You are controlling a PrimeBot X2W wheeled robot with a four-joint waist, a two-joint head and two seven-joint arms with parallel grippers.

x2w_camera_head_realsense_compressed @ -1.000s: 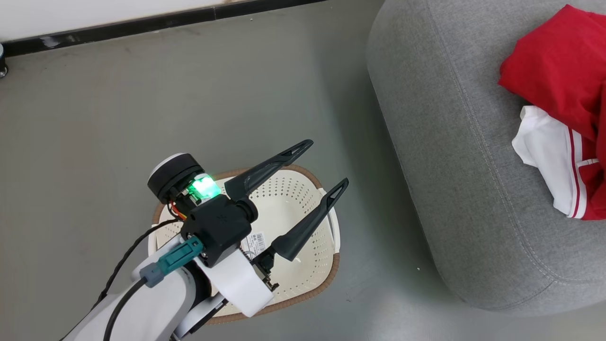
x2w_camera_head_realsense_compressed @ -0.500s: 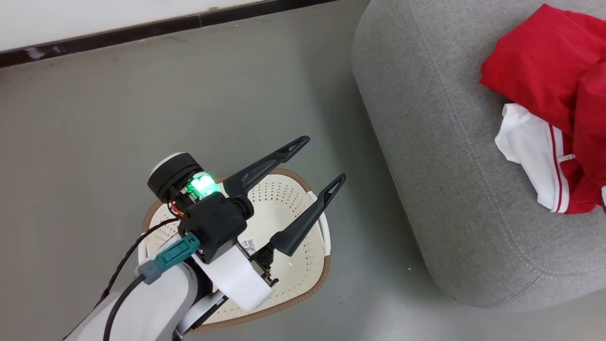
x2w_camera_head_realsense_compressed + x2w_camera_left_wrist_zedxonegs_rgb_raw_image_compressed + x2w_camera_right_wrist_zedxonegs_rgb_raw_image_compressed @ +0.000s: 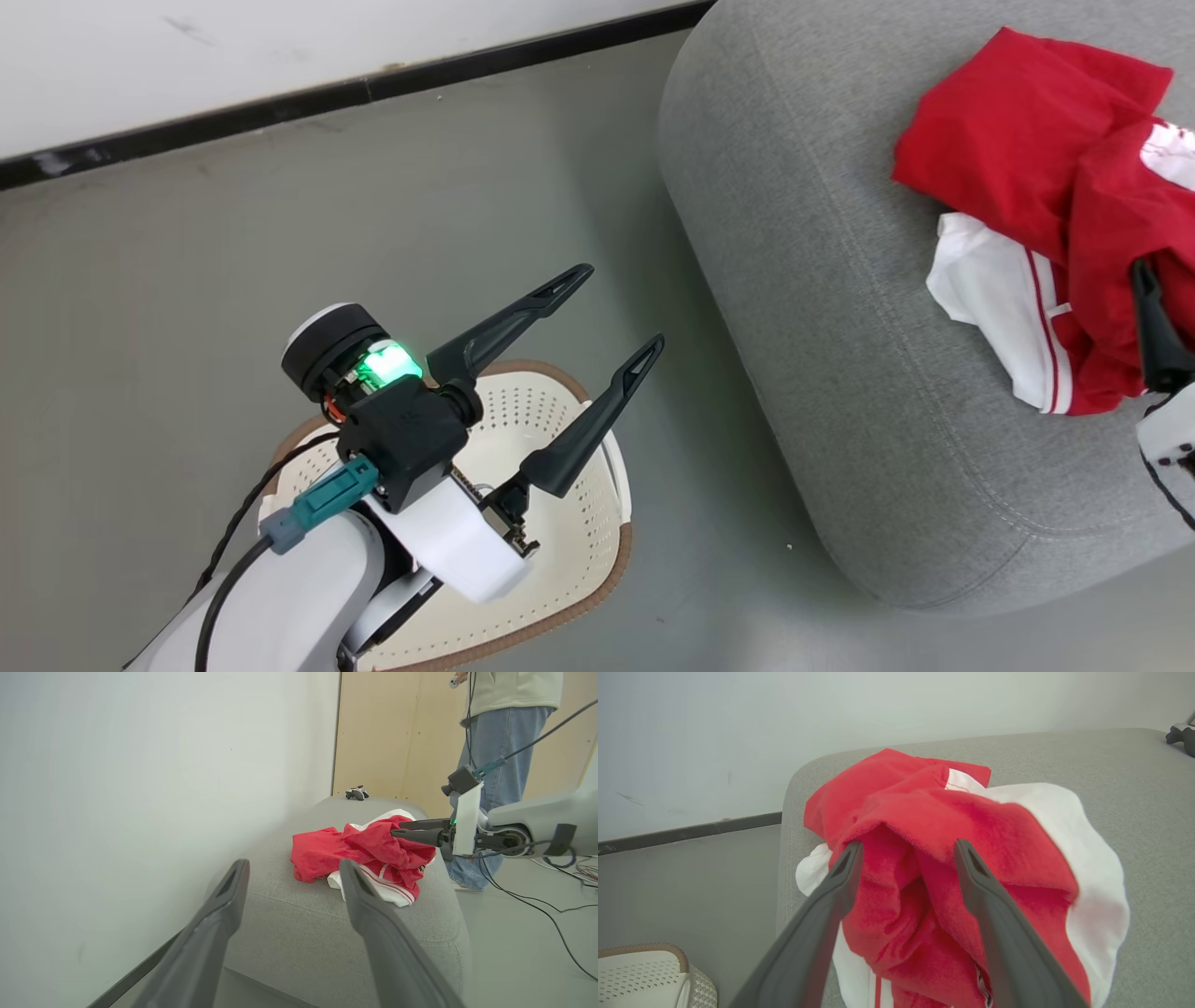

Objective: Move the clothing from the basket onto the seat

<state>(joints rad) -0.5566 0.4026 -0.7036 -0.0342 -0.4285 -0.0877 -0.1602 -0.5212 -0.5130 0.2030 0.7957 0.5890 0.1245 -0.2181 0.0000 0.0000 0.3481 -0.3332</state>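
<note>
1. The clothing looks soft, light and limp. It should bunch and drape, so a pinch on a raised fold would likely hold better than one on a flat patch.
2. It lies heaped on the seat, between and beneath the fingers of the right gripper — spread apart, pinching nothing.
3. The left gripper hangs spread and empty above the basket, and the part of the basket's inside that shows below it holds no cloth.
4. Count: one heap — seemingly two garments, hard to separate; one basket; one seat.
</note>
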